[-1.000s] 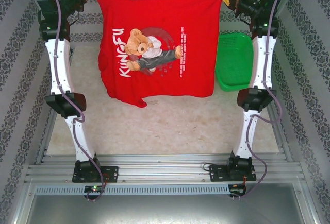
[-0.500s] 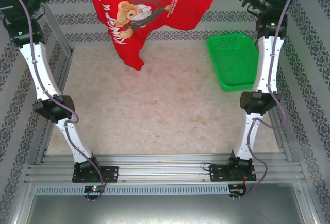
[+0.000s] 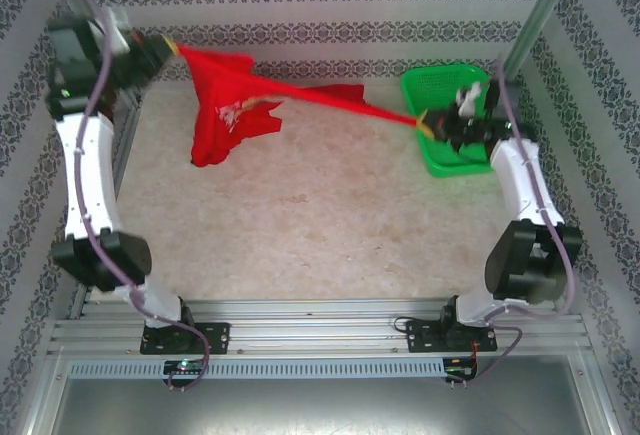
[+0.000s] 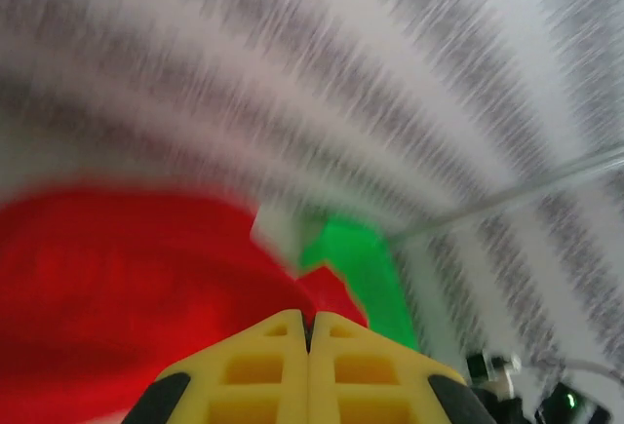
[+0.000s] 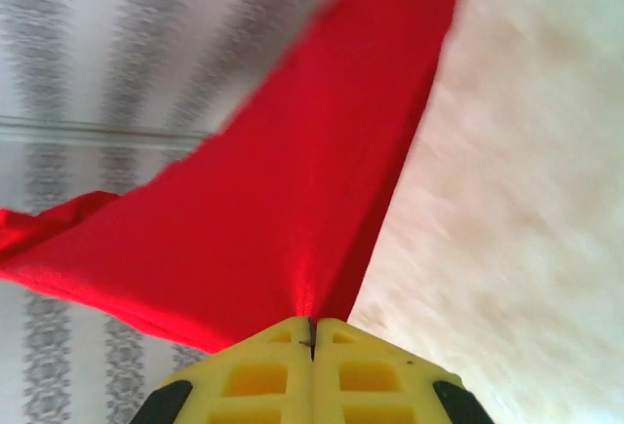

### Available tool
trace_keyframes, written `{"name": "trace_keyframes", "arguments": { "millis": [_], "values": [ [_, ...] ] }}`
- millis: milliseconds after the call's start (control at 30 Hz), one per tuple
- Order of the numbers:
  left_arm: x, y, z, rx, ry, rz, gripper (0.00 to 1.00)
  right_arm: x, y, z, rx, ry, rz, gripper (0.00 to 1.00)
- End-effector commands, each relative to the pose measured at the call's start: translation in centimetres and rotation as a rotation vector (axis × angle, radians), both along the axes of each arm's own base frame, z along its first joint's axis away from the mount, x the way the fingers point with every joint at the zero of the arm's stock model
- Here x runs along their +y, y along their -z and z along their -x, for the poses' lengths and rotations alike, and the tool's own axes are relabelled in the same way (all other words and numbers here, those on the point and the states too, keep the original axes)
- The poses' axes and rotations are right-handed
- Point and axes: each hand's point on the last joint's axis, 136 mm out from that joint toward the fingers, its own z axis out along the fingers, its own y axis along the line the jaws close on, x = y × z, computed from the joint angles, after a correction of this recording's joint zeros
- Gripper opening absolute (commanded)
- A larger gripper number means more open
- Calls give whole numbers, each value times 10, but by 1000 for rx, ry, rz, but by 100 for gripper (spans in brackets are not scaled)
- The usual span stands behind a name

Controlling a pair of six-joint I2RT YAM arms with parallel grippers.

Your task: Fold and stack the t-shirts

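Basket: green plastic mesh basket (image 3: 435,90) sitting upper right, inside partly hidden.
Shirt: bright red cloth t-shirt (image 3: 225,95) stretching across upper frame, print crumpled.
Grip: left end effector (image 3: 175,47), right end effector (image 3: 424,122) both clamping it.

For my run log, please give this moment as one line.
left gripper: shut on t-shirt | right gripper: shut on t-shirt | t-shirt: stretched between both, bunched near left

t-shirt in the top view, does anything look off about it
The t-shirt is pulled into a narrow, twisted band between the left tool and the right tool, with the printed part bunched near the left instead of spread flat.
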Motion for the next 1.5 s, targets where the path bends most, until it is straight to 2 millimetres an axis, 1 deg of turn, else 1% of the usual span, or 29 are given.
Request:
{"name": "trace_keyframes", "arguments": {
  "millis": [0, 33, 67, 133, 233, 300, 333, 367, 433, 467, 567, 633, 700, 733, 833, 933, 967, 1000, 1067, 1133, 1200, 1233, 1267, 1300, 1333, 1367, 1400, 1433, 1467],
  "values": [
    [12, 113, 55, 166, -128, -35, 0, -1, 43, 50, 22, -16, 79, 0],
    [7, 145, 77, 230, -128, -27, 0, -1, 56, 65, 55, -14, 93, 0],
    [1, 170, 95, 289, -118, -28, 0, -1, 65, 77, 81, -15, 100, 0],
    [-6, 221, 137, 419, -129, -25, 0, 0, 81, 105, 148, -29, 106, 0],
    [-16, 268, 191, 560, -151, -16, 0, 6, 101, 140, 233, -24, 93, 0],
    [-16, 286, 219, 617, -209, -24, 0, 7, 111, 159, 265, 8, 90, 0],
    [-15, 280, 222, 589, -240, -17, 0, 7, 115, 168, 286, 18, 90, 0],
    [-9, 278, 228, 600, -296, -25, 0, 8, 120, 178, 312, 25, 96, 0],
    [1, 286, 247, 704, -374, -49, 0, 8, 127, 191, 356, 27, 101, 0],
    [2, 291, 253, 754, -382, -54, 0, 9, 131, 200, 387, 27, 105, 0],
    [3, 292, 260, 824, -416, -40, 0, 11, 138, 216, 440, 34, 100, 0],
    [9, 289, 269, 854, -454, -65, 0, 9, 141, 229, 479, 49, 118, 0],
    [14, 282, 280, 872, -495, -97, 0, 11, 139, 234, 489, 65, 106, 0],
    [15, 276, 284, 866, -507, -104, 0, 11, 138, 239, 508, 85, 99, 0],
    [19, 265, 303, 869, -570, -118, 0, 8, 138, 256, 550, 127, 116, 0],
    [21, 261, 317, 860, -640, -98, 0, 6, 133, 260, 515, 160, 128, 0],
    [23, 261, 318, 850, -664, -89, 0, 4, 131, 259, 502, 171, 137, 0],
    [23, 261, 314, 828, -670, -73, 0, 4, 129, 255, 485, 172, 134, 0],
    [20, 261, 294, 783, -649, -23, 0, 6, 124, 243, 460, 162, 111, 0],
    [22, 250, 269, 708, -627, 1, 0, 7, 112, 225, 407, 149, 89, 0],
    [29, 240, 253, 669, -625, -28, 0, 4, 97, 208, 349, 148, 99, 0],
    [33, 236, 245, 654, -622, -44, 0, 1, 95, 204, 348, 150, 110, 0],
    [34, 231, 231, 620, -606, -45, 0, 0, 95, 198, 352, 151, 113, 0],
    [35, 226, 217, 585, -592, -29, 0, 0, 95, 191, 351, 149, 103, 0],
    [36, 222, 199, 551, -583, -5, 0, 0, 94, 179, 338, 144, 84, 0],
    [37, 214, 177, 500, -567, 24, 0, 0, 93, 168, 324, 146, 71, 0],
    [39, 204, 157, 452, -553, 40, 0, -2, 87, 151, 288, 153, 59, 0],
    [40, 188, 132, 390, -536, 46, 0, -2, 78, 132, 250, 150, 46, 0],
    [40, 167, 107, 319, -507, 34, 0, -4, 65, 113, 210, 139, 40, 0]
  ]
}}
